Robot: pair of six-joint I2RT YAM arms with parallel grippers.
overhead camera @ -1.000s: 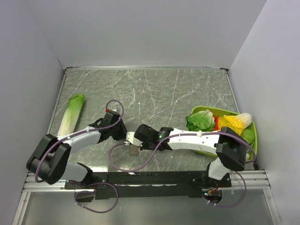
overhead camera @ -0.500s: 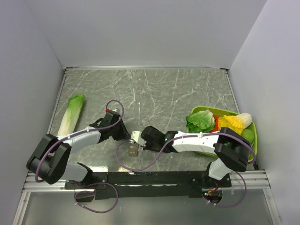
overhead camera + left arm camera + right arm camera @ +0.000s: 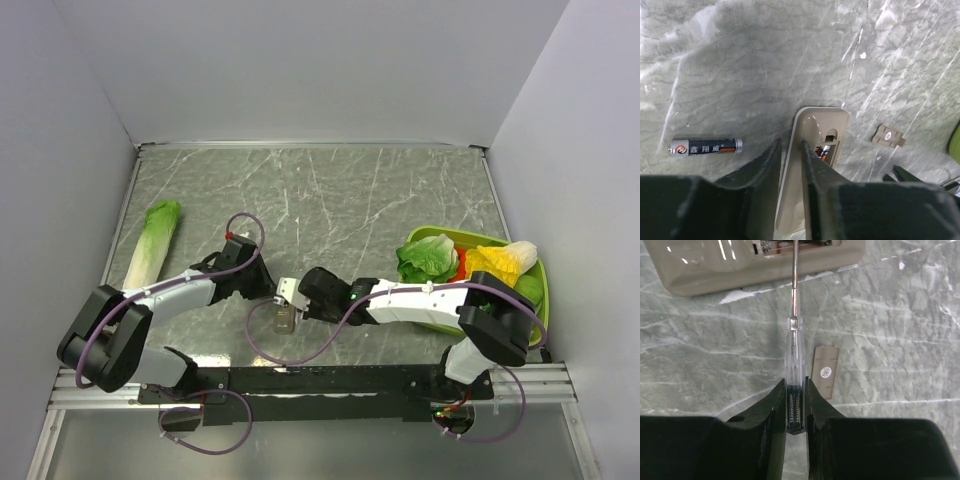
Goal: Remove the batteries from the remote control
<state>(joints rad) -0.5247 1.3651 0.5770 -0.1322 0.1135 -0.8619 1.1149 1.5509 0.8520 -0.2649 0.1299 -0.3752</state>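
The remote control (image 3: pixel 822 122) lies with its grey-tan back up and its recess uncovered. One of the batteries (image 3: pixel 822 151) still sits inside the recess. Another battery (image 3: pixel 705 146) lies loose on the marble to the left. My left gripper (image 3: pixel 791 147) is slightly open around the remote's long edge. My right gripper (image 3: pixel 796 385) is shut on a clear-handled screwdriver (image 3: pixel 795 350), whose metal shaft reaches up into the recess of the remote (image 3: pixel 715 265). From above, both grippers meet over the remote (image 3: pixel 285 318) near the table's front edge.
The detached battery cover (image 3: pixel 825 371) lies flat on the marble to the right of the screwdriver, and also shows as a cover (image 3: pixel 888 135) beside the remote. A long cabbage (image 3: pixel 152 243) lies at the left. A green tray (image 3: pixel 450 232) of vegetables stands at the right.
My right arm has shifted slightly to the right with the screwdriver, mostly in the first half second. The left arm and the remote have barely moved.
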